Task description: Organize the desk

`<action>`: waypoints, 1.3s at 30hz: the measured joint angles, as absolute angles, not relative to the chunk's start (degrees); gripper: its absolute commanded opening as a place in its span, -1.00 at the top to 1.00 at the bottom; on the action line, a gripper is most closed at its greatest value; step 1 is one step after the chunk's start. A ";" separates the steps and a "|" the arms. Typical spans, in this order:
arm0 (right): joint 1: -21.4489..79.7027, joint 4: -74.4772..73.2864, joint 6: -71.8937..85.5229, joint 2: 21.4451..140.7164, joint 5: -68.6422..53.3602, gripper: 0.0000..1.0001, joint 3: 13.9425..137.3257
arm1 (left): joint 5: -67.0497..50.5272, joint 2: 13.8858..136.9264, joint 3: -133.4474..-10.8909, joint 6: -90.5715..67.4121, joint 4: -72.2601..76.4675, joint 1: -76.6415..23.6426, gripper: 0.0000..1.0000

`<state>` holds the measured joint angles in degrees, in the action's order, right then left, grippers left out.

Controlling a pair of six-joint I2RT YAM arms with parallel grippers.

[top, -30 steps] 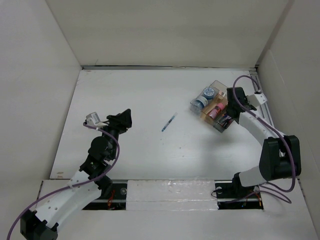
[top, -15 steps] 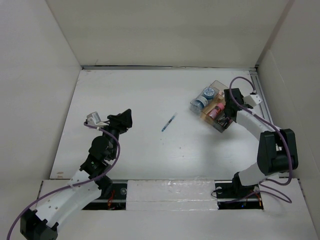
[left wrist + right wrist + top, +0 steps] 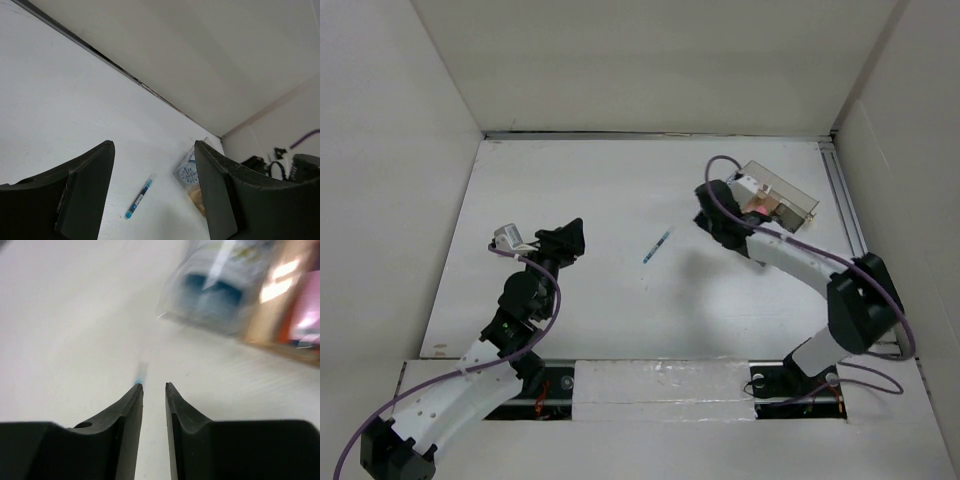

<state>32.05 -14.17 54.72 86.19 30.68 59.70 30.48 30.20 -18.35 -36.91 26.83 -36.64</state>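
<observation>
The desk [image 3: 600, 180] is a white tabletop walled by white panels. A blue pen [image 3: 658, 246] lies near its middle, also seen in the left wrist view [image 3: 138, 199]. At the back right lies a clear plastic box [image 3: 782, 205] with blue rolls and pink items. My right gripper [image 3: 708, 212] hangs just left of the box, low over the desk. Its jaws [image 3: 154, 385] stand a narrow gap apart with nothing between them, and the blurred pen tip [image 3: 141, 371] lies just ahead. My left gripper [image 3: 565, 240] is wide open and empty [image 3: 152, 145], left of the pen.
A metal rail [image 3: 845, 215] runs along the desk's right edge beside the box. The box [image 3: 190, 175] shows past the pen in the left wrist view. White walls close the back and both sides. Both arm bases sit at the near edge.
My right arm has swung left from the box's right side to its left end, toward the pen. The box still lies where it was. The left arm is still.
</observation>
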 measured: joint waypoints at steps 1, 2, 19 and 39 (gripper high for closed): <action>34.50 -14.96 54.92 89.25 30.74 0.23 62.02 | 30.48 30.20 -18.35 -36.91 26.83 -36.64 -0.22; 36.88 -15.22 54.83 92.68 30.37 0.13 64.71 | 30.57 30.20 -18.35 -36.88 26.81 -36.64 -0.22; 45.91 -19.29 58.50 111.59 29.32 0.03 75.16 | 30.44 30.13 -18.35 -36.91 26.83 -36.64 -0.22; 43.20 -17.34 57.34 113.97 29.95 1.00 75.13 | 30.41 30.63 -18.35 -36.91 27.11 -36.64 -0.23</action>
